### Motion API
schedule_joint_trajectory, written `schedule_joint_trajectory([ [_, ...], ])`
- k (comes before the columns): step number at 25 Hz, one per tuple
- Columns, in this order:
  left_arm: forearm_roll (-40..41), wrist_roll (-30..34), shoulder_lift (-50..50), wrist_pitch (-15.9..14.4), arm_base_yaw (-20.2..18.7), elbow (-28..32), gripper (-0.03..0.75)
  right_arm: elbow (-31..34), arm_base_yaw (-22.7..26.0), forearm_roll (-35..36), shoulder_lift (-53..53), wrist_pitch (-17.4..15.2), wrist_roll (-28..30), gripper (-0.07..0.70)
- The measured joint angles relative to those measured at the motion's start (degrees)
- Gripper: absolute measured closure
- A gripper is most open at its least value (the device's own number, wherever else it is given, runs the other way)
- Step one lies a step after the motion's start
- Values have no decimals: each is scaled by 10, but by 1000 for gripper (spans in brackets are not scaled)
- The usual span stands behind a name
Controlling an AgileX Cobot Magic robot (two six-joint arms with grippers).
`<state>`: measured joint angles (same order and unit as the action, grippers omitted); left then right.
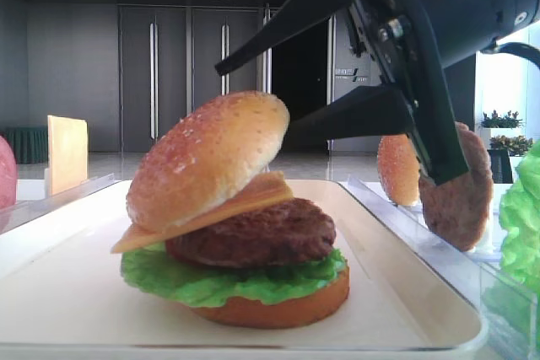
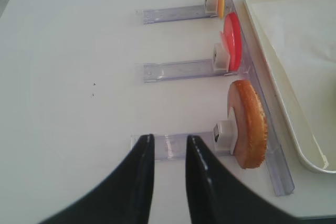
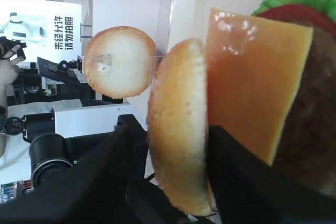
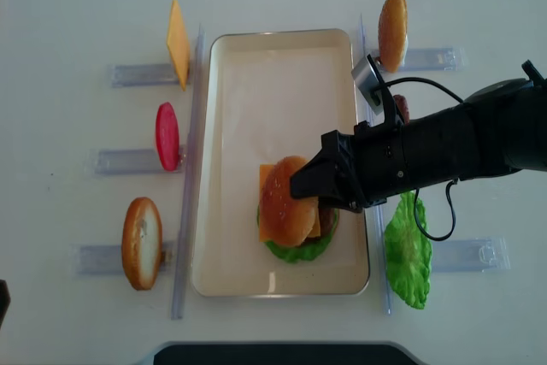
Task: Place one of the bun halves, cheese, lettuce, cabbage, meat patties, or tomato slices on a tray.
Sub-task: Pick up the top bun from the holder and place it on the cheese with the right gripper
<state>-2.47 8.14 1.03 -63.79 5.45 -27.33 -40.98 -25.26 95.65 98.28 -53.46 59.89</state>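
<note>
A burger stack stands on the white tray [image 1: 67, 292]: bottom bun, lettuce [image 1: 211, 284], meat patty [image 1: 253, 238] and cheese [image 1: 245, 204]. The sesame bun top [image 1: 211, 153] lies tilted on the cheese. My right gripper [image 1: 253, 100] reaches in from the right with its jaws apart around the bun's edge. The upper finger is clear above the crust. In the right wrist view the bun top [image 3: 178, 129] sits between the fingers, its flat side against one. My left gripper [image 2: 169, 142] hovers open over the bare table, holding nothing.
Clear racks flank the tray [image 4: 282, 83]. On the left they hold a cheese slice [image 4: 177, 43], a tomato slice [image 4: 167, 136] and a bun [image 4: 141, 243]. On the right stand another bun [image 4: 392, 20], a patty [image 4: 400, 108] and lettuce [image 4: 407, 250].
</note>
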Motion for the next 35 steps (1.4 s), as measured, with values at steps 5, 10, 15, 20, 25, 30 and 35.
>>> schedule_joint_trajectory([
  [5, 0, 0, 0, 0, 0, 0, 557, 0, 0, 0, 0, -4, 13, 195],
  [10, 0, 0, 0, 0, 0, 0, 557, 0, 0, 0, 0, -4, 14, 129],
  [15, 0, 0, 0, 0, 0, 0, 557, 0, 0, 0, -1, -5, 14, 111],
  [20, 0, 0, 0, 0, 0, 0, 557, 0, 0, 0, -2, -9, 14, 84],
  [25, 0, 0, 0, 0, 0, 0, 557, -8, 0, -7, -2, -9, 14, 43],
  [30, 0, 0, 0, 0, 0, 0, 560, -47, 0, -54, -2, 11, -21, 39],
  [35, 0, 0, 0, 0, 0, 0, 560, -62, 0, -120, -3, 40, -60, 39],
])
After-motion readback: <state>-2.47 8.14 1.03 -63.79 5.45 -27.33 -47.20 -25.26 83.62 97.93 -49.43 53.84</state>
